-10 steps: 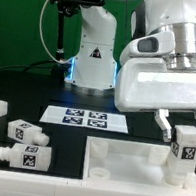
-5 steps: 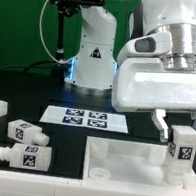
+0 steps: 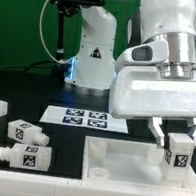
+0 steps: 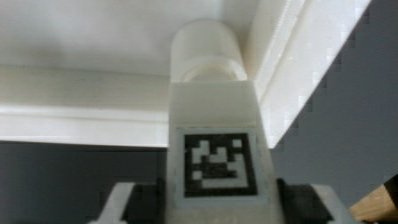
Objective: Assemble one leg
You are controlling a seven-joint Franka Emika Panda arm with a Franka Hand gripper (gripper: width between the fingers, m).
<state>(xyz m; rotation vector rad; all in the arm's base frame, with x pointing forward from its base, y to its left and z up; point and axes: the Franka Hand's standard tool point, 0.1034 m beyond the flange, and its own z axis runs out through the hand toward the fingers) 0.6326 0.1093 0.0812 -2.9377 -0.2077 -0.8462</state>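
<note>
Black table point(image 3: 63, 150) below, the leg point(image 3: 180, 155) hangs upright, pinched by the gripper point(image 3: 179, 148) over the tray point(image 3: 108, 153) corner on the exterior view's right. The arm points down at a slant, upper links cropped. Whether the peg touches the tray is unclear.

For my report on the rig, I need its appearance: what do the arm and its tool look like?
The arm is glossy white with rounded links and a grey metallic ring at the wrist. The tool has a white boxy body and two short light grey fingers. A black cable loops behind it.
</note>
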